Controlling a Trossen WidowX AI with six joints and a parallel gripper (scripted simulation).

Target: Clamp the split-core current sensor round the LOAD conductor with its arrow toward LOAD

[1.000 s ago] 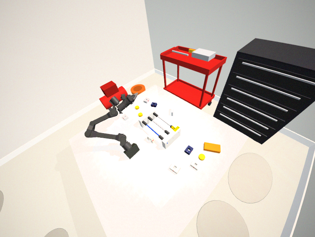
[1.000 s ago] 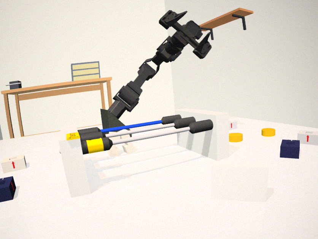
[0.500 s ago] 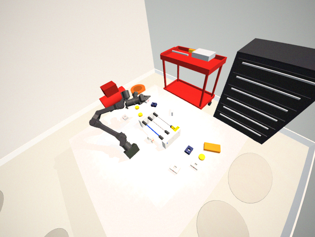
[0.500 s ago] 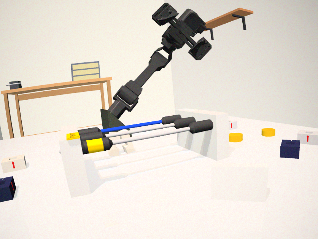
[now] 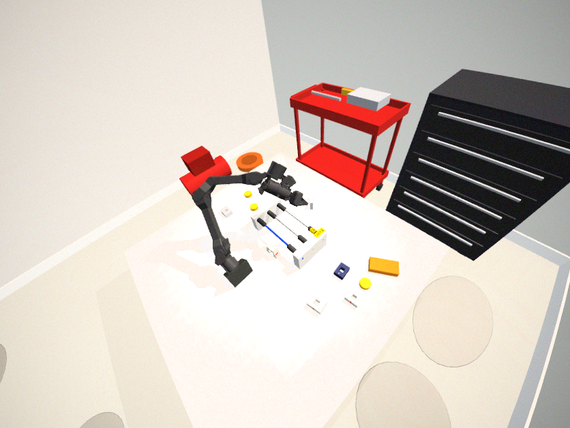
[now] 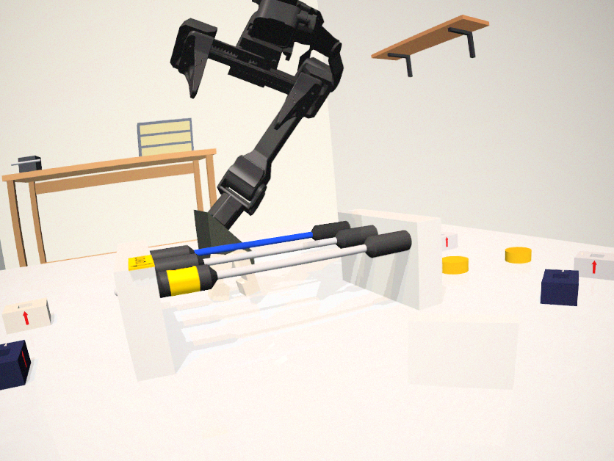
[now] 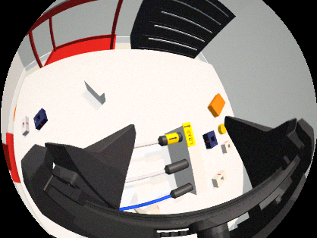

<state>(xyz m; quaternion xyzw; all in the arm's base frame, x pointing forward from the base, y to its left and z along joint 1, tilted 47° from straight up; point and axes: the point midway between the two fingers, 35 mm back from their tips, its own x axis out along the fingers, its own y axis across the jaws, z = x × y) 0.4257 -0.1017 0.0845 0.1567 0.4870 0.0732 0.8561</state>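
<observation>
The open split-core sensor (image 5: pixel 273 251) (image 6: pixel 248 286) is cream with a red arrow and stands beside the rack, on the blue conductor's side. Its lower part is partly hidden behind my gripper in the wrist view. The LOAD conductor (image 5: pixel 294 217) (image 6: pixel 292 260) (image 7: pixel 149 145) is the thin pale outer rod with a yellow-banded black end, farthest from the blue one. The yellow LOAD marker (image 5: pixel 320 232) (image 6: pixel 141 262) (image 7: pixel 189 134) lies on the end block beside that band. My gripper (image 6: pixel 236 111) (image 7: pixel 183 124) is wide open and empty, high above the conductors.
A blue conductor (image 5: pixel 276 236) (image 6: pixel 253 244) and a middle pale rod share the rack. An upright grey bracket (image 7: pixel 95 92) stands beyond the LOAD rod. Navy blocks (image 5: pixel 341 270) (image 7: pixel 40 118), white blocks (image 5: pixel 316 305), yellow discs (image 5: pixel 365 283) and an orange box (image 5: pixel 383 266) lie around.
</observation>
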